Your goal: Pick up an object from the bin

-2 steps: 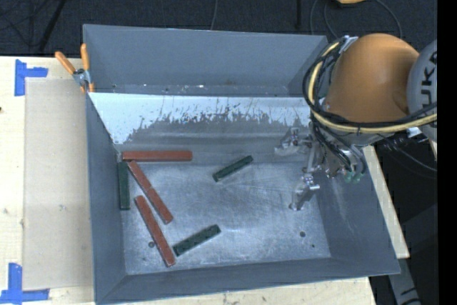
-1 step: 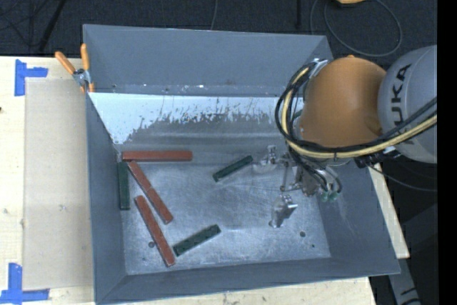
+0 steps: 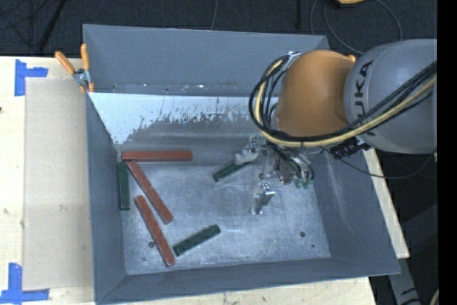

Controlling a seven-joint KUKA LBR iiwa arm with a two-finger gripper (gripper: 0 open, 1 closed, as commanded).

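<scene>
Arm (image 3: 401, 62) (lettered "KUKA") over bin (image 3: 214, 53)

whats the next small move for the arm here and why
Probably shift the gripper a little toward the view's upper left, over the short dark green bar. That bar is the nearest thing and lies alone, while the gripper now seems to be over bare bin floor beside it.

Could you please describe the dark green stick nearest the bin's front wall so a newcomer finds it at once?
Look in the grey bin, at the front of its floor, just right of the frontmost brown stick's lower end. There lies a short, tilted dark green stick. Unlike it, one green stick hugs the left wall and another green stick lies up by the tool.
</scene>
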